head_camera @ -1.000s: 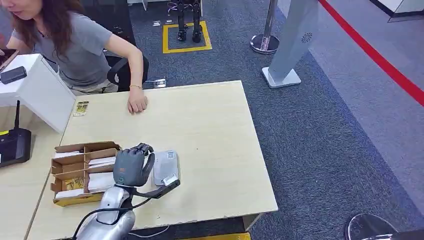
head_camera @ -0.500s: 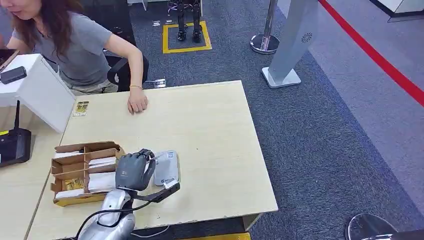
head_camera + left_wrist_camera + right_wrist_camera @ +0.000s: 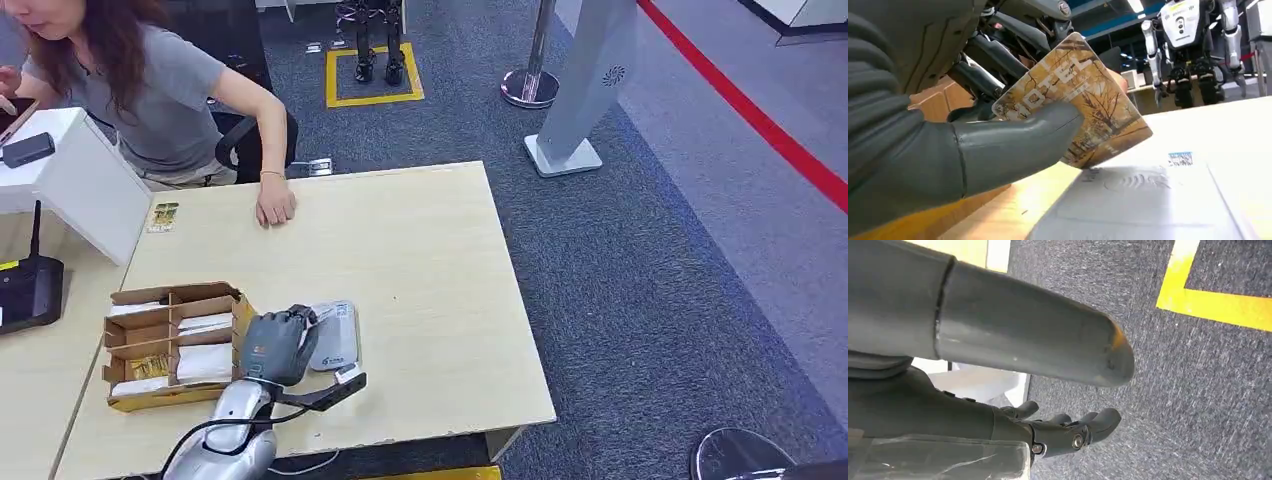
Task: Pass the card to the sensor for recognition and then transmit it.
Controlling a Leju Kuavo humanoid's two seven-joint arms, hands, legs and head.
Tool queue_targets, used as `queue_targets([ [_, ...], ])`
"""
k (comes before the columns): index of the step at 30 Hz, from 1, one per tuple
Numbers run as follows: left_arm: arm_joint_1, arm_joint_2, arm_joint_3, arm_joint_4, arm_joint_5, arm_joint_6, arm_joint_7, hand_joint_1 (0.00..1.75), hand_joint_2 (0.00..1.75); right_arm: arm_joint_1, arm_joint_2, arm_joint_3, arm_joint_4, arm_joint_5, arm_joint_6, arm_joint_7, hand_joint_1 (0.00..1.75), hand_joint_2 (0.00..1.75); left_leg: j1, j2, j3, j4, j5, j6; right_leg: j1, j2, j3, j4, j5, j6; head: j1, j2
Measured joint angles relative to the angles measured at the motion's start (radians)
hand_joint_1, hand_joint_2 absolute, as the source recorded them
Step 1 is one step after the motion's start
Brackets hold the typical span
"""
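Seen from the head camera, the robot's left hand reaches over a pale wooden table, its fingers over the left edge of a flat grey sensor lying beside a compartmented cardboard box. A person rests a hand on the table's far side. The left wrist camera reveals what that view hides: thumb and fingers pinch a brown patterned card, tilted just above the sensor, apparently not touching. The right wrist camera shows the right hand over grey carpet, fingers loosely apart, holding nothing.
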Motion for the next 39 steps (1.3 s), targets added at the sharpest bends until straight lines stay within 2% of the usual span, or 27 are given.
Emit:
queue_targets([
  [8,-0.004,-0.007,-0.019,0.022,0.011,-0.002,-0.011,1.75,1.75,-0.004,0.000,0.012,0.000,0.001,0.003,0.000,0.00,0.00,0.000,0.000,0.000,0.000,0.000,0.000,0.000,0.000,0.000,0.000,0.000,0.000,0.000,0.000],
  [11,-0.004,-0.006,-0.019,0.022,0.016,0.027,-0.003,1.75,1.75,-0.004,0.000,0.015,0.000,-0.002,0.001,0.000,0.00,0.00,0.000,0.000,0.000,0.000,0.000,0.000,0.000,0.000,0.000,0.000,0.000,0.000,0.000,0.000],
  [15,-0.001,-0.001,-0.019,0.014,0.018,0.096,0.012,1.75,1.75,-0.004,0.000,0.016,0.000,-0.010,-0.001,0.000,0.00,0.00,0.000,0.000,0.000,0.000,0.000,0.000,0.000,0.000,0.000,0.000,0.000,0.000,0.000,0.000],
  [19,0.012,0.019,-0.006,-0.037,0.018,0.155,0.019,1.75,1.75,-0.003,0.000,0.016,0.000,-0.013,-0.004,0.000,0.00,0.00,0.000,0.000,0.000,0.000,0.000,0.000,0.000,0.000,0.000,0.000,0.000,0.000,0.000,0.000],
  [25,0.038,0.050,0.050,-0.149,0.008,0.166,0.012,1.75,1.75,-0.001,0.000,0.016,0.000,-0.016,-0.013,-0.002,0.00,0.00,0.000,0.000,0.000,0.000,0.000,0.000,0.000,0.000,0.000,0.001,0.000,0.000,0.000,0.000],
  [28,0.067,0.066,0.118,-0.267,-0.002,0.166,-0.018,1.75,1.75,0.002,0.000,0.016,0.000,-0.017,-0.013,-0.003,0.00,0.00,0.000,0.000,-0.001,0.000,0.000,0.000,0.000,0.000,-0.001,0.000,0.000,0.000,0.000,0.000],
  [32,0.070,0.089,0.204,-0.361,0.131,0.166,-0.079,1.75,1.75,0.004,0.000,0.016,0.000,-0.023,-0.012,-0.004,0.00,0.00,0.000,0.000,0.000,0.000,0.000,0.000,0.000,0.000,-0.001,0.000,0.000,0.000,0.000,0.000],
  [37,0.072,0.103,0.267,-0.417,0.243,0.166,-0.116,1.75,1.75,0.005,0.000,0.016,0.000,-0.026,-0.012,-0.006,0.00,0.00,0.001,0.000,0.000,0.000,0.001,-0.001,0.000,0.000,-0.001,0.001,0.000,0.000,0.000,0.000],
  [39,0.073,0.105,0.283,-0.430,0.367,0.162,-0.150,1.75,1.75,0.005,0.000,0.016,0.000,-0.028,-0.012,-0.007,0.00,0.00,0.001,0.000,-0.001,0.000,0.000,-0.001,0.000,0.000,0.000,0.001,0.000,0.000,0.000,0.000],
])
